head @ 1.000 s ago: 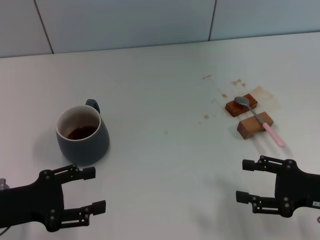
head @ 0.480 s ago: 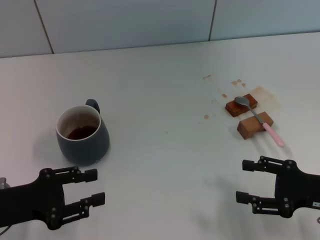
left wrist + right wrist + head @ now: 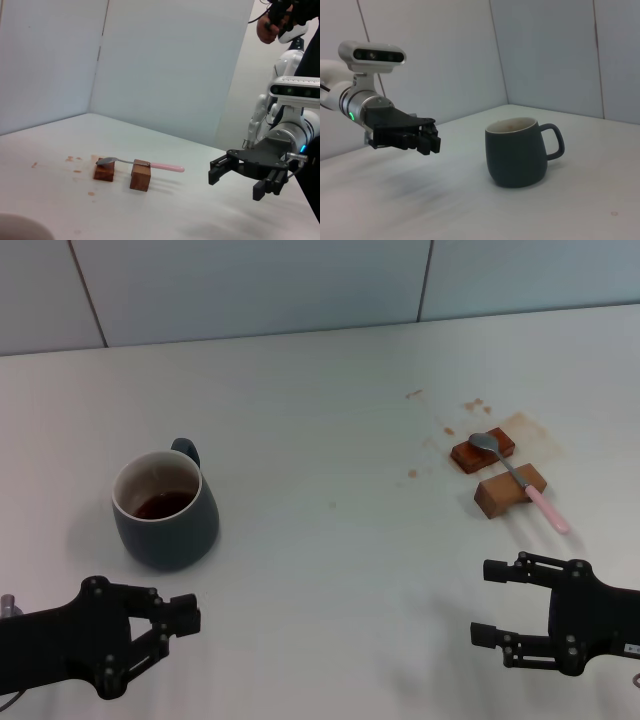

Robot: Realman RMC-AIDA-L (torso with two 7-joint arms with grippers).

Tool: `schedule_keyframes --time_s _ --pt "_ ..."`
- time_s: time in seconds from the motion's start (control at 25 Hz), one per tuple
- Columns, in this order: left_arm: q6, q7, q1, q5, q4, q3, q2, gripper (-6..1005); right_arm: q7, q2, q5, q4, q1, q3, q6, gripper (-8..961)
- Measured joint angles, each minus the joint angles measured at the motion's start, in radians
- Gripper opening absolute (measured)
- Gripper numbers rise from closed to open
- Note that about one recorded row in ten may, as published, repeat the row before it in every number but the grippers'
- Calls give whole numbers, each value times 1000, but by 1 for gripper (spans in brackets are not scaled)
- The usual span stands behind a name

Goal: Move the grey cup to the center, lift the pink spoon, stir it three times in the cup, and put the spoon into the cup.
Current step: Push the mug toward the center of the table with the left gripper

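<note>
While one grey cup stands alone, one pink spoon lies across two wooden blocks. Left gripper is closing near the cup; right gripper hangs open.

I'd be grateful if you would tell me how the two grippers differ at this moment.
The left gripper has its fingers partly closed and still closing, while the right gripper has its fingers spread open. The left gripper sits just in front of the grey cup; the right gripper sits in front of the pink spoon, which rests across two wooden blocks. Both are black, hold nothing and hover low over the table.
</note>
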Motion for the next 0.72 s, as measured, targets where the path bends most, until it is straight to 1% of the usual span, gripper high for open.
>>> schedule_keyframes --time_s 0.2,0.28,0.32,0.36,0.4,0.44,0.48,0.52,0.56,0.6,0.72 --pt "0 0 -3 0 0 -13 -1 87 0 3 0 0 0 0 -1 777" --pt "4 11 -4 -9 0 -68 -7 42 0 5 0 0 0 0 -1 777" --pt "4 11 -4 -9 0 -68 -7 20 0 5 0 0 0 0 0 777" --pt "7 23 -3 -20 0 -104 -12 -2 0 5 0 0 1 0 0 777" --pt "7 23 -3 -20 0 -104 -12 -2 0 5 0 0 1 0 0 777" --pt "-2 107 12 -95 -11 -244 -36 -2 0 6 0 0 2 0 0 777" --pt "-12 141 19 -120 -18 -280 -43 -2 0 6 0 0 2 0 0 777" --pt "-39 205 29 -156 -51 -337 -47 -2 0 7 1 0 3 0 0 777" --pt "-66 268 36 -184 -86 -378 -48 -2 0 7 1 0 3 0 0 777" --pt "-107 369 47 -219 -152 -437 -48 -2 0 7 2 0 3 0 -1 777" --pt "-189 571 69 -274 -261 -540 -50 -2 0 8 2 0 7 0 -1 777"
